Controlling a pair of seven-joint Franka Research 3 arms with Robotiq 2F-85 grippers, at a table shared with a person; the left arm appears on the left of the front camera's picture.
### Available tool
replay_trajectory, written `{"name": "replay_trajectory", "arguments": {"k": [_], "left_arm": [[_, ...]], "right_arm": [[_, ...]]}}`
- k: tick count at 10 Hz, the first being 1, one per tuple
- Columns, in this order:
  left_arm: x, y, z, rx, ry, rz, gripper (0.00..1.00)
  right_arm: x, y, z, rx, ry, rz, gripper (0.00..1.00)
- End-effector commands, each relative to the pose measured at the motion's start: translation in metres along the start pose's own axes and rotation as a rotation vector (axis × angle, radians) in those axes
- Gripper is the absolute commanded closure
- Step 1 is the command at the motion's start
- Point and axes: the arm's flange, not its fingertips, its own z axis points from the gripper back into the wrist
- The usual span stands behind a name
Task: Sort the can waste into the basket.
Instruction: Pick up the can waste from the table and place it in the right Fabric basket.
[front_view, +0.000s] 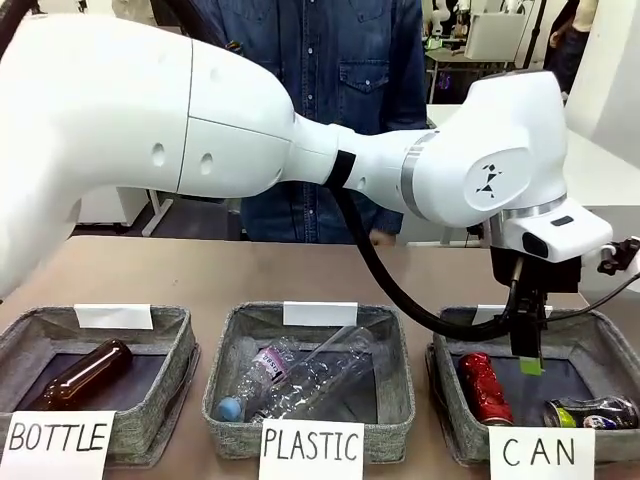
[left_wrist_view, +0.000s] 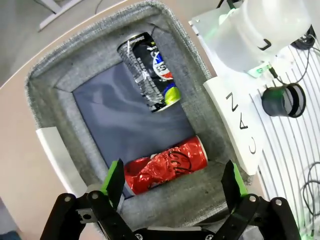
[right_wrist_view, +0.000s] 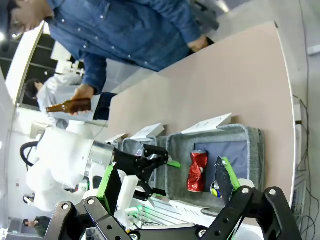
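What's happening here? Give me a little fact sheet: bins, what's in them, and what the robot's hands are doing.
CAN basket: red can and dark can, both lying down
PLASTIC bin: clear bottles
BOTTLE bin: brown bottle
Left hand: open, empty, above the CAN basket
Right hand: open, empty
Person: standing across the table, holding a brown bottle in the right wrist view

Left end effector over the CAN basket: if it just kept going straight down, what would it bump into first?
Probably the crushed red can, which lies between the open left end effector's fingers in the wrist view. Depth is unclear, so it might meet the CAN basket's near wall instead.
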Motion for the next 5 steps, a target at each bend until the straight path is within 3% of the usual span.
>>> {"name": "replay_trajectory", "arguments": {"k": [1,5], "left_arm": [[-0.0005,-0.0018,0.0014,0.011,0.025,0.016,0.0],[-0.0046,-0.0054,-0.001,-0.002,0.042,0.033,0.0]], "right_arm": [[-0.0001,0.0015,-0.0019,0.011,-0.015,-0.007,0.0],[-0.0001,0.0015,-0.0019,0.011,-0.015,-0.007,0.0]]}}
